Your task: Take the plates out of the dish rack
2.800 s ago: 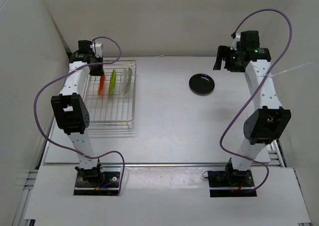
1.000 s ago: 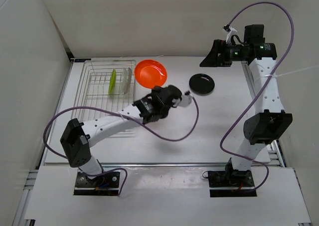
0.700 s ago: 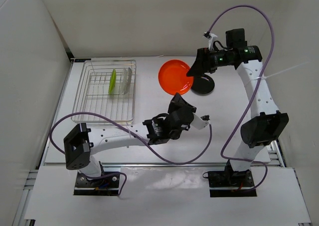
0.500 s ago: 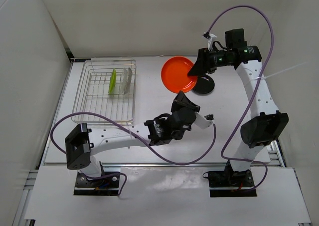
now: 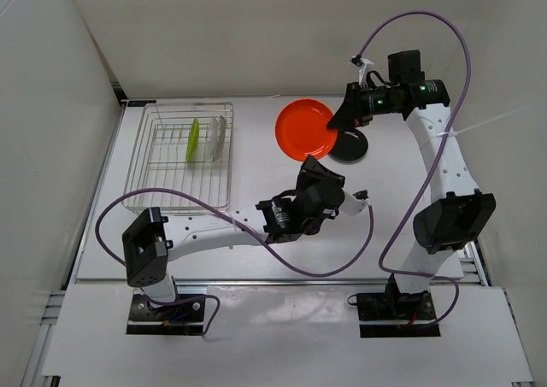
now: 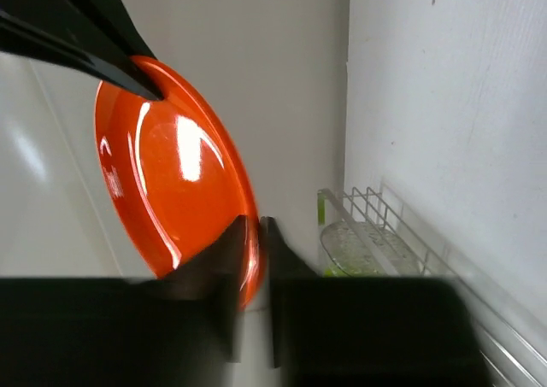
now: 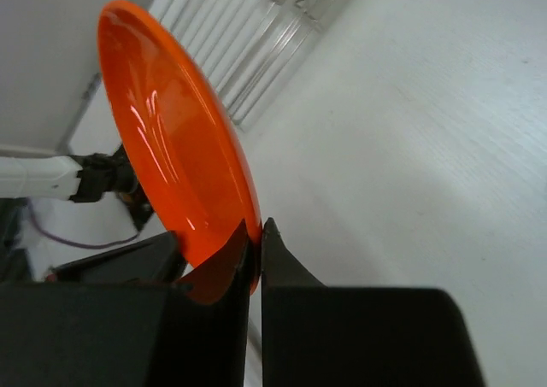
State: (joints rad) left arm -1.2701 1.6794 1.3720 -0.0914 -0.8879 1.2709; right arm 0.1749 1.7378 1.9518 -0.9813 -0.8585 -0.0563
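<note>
The orange-red plate point(image 5: 303, 131) hangs tilted in the air between the two arms, right of the dish rack point(image 5: 135, 178). My right gripper point(image 5: 333, 124) is shut on its right rim, and the right wrist view shows that rim pinched at the right gripper point(image 7: 256, 229). My left gripper point(image 5: 312, 161) reaches the plate's lower rim. Its fingers straddle the orange-red plate point(image 6: 171, 199) with a slim gap, so the left gripper point(image 6: 254, 225) is open. A lime green plate point(image 5: 194, 139) and a clear plate point(image 5: 219, 137) stand on edge in the rack. The black plate point(image 5: 350, 146) lies on the table, partly under the right gripper.
The left arm stretches low across the table's middle, its purple cable point(image 5: 342, 259) looping beside it. White walls close in the table at the back and left. The rack's wire side point(image 6: 376, 216) and the clear plate point(image 6: 367, 246) show behind the left fingers.
The left arm carried the orange-red plate from inside the rack rightward to the right arm. The right gripper closed on its rim. The left jaws have parted slightly.
</note>
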